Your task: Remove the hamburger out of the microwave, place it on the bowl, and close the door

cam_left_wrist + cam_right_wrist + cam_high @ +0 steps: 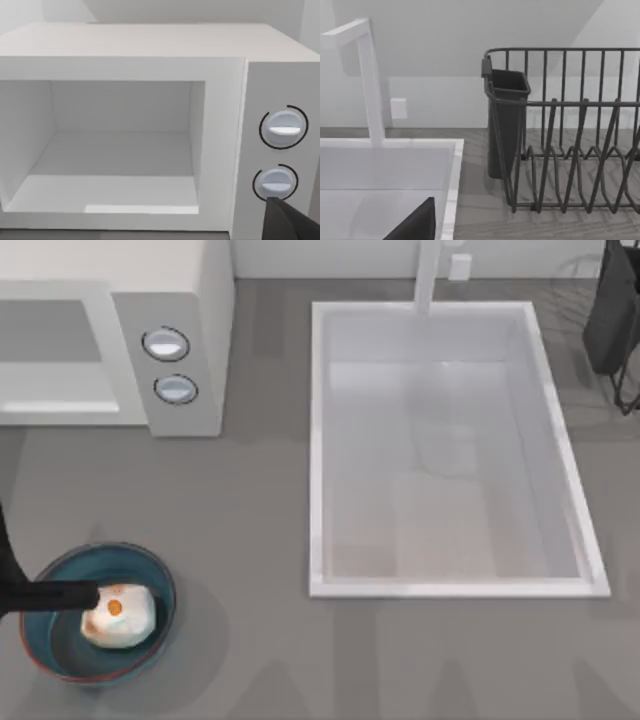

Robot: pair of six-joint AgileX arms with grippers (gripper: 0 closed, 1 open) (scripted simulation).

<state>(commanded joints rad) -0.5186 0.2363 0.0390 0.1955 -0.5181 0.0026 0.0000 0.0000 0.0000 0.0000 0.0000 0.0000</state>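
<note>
Hamburger (pixel 118 615) sits inside the bowl (pixel 60 585) at the near left corner of the table (pixel 250 540), and the left hand (pixel 88 596) reaches in from the left edge, its dark tip touching the bun's left side; whether its fingers are closed on the bun cannot be told from above. The left arm comes in low and roughly level over the bowl's rim. The left wrist view looks past a dark finger (pixel 287 222) into the microwave (pixel 150 65), whose cavity stands open and bare beside two round knobs (pixel 282 127). The top view places the microwave at the far left, with the sink (pixel 320 440) to its right. The right wrist view adds a dark dish rack (pixel 570 150) at the far right and a faucet at the sink's back edge.
</note>
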